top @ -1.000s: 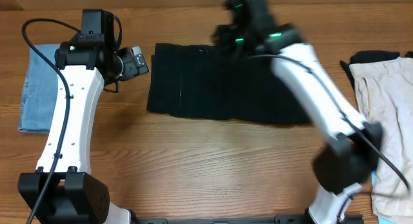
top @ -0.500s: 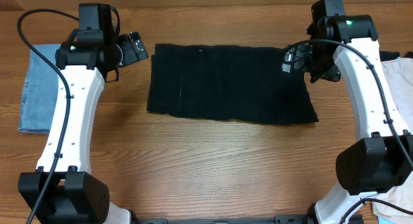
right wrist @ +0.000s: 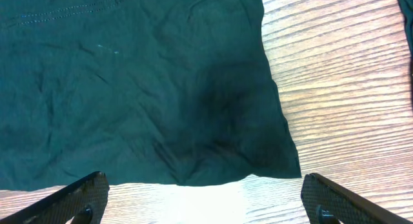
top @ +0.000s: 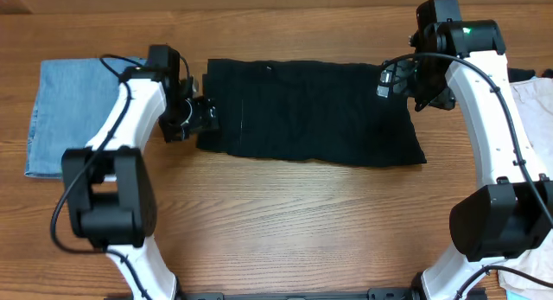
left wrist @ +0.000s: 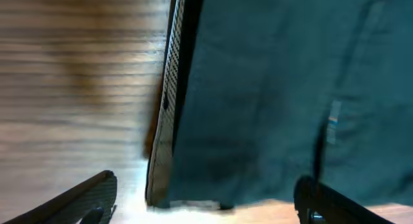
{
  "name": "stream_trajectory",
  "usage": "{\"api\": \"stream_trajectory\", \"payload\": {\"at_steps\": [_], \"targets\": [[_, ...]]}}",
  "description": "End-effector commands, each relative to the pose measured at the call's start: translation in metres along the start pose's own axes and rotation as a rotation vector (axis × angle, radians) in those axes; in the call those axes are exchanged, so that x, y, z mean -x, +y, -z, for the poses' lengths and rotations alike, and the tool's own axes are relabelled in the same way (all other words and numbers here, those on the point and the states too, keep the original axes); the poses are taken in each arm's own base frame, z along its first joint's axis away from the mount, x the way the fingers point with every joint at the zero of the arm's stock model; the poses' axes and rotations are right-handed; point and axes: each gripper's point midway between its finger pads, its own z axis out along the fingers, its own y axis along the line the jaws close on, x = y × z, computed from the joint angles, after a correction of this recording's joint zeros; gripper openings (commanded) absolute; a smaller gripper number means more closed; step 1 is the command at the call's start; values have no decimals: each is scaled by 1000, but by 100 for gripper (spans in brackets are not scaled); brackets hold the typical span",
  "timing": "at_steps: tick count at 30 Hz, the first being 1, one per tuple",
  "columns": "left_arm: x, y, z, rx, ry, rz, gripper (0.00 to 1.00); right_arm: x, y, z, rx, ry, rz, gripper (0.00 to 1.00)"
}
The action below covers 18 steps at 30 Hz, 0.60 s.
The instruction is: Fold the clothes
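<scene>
Black garment [top: 302, 110] flat on counter [top: 285, 222]. Left arm [top: 138, 105] has swung in to garment's left edge, left jaws apart; right jaws apart over its right edge. Both ends ready for fold.

We hold our white left arm [top: 130, 118] folded near the wooden bench's [top: 285, 213] left edge, black left end effector [top: 203, 118] spread wide. Our white right arm [top: 492, 127] reaches toward the far-right corner, black right end effector [top: 390, 79] equally parted.
</scene>
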Motion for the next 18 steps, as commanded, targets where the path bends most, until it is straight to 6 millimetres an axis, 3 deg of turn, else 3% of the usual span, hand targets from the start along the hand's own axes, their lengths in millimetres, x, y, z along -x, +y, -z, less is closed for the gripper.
{"api": "stream_trajectory", "payload": {"at_steps": [1, 2, 6, 8, 13, 18], "targets": [[-10, 0, -36, -54, 97, -35, 95, 3, -1, 2, -2, -16, -4, 100], [-12, 2, -43, -49, 115, -32, 100, 6, -1, 2, 1, -30, -4, 100], [-18, 9, -62, -41, 163, -20, 99, 13, 1, 3, 9, -58, -4, 100], [-21, 9, -68, -38, 179, -22, 96, 13, 1, 3, 9, -59, -4, 100], [-25, 1, -74, -35, 192, -44, 77, 14, 2, 3, 10, -61, -4, 100], [-28, -7, -77, -33, 197, -69, 73, 14, 2, 3, 10, -61, -4, 100]]}}
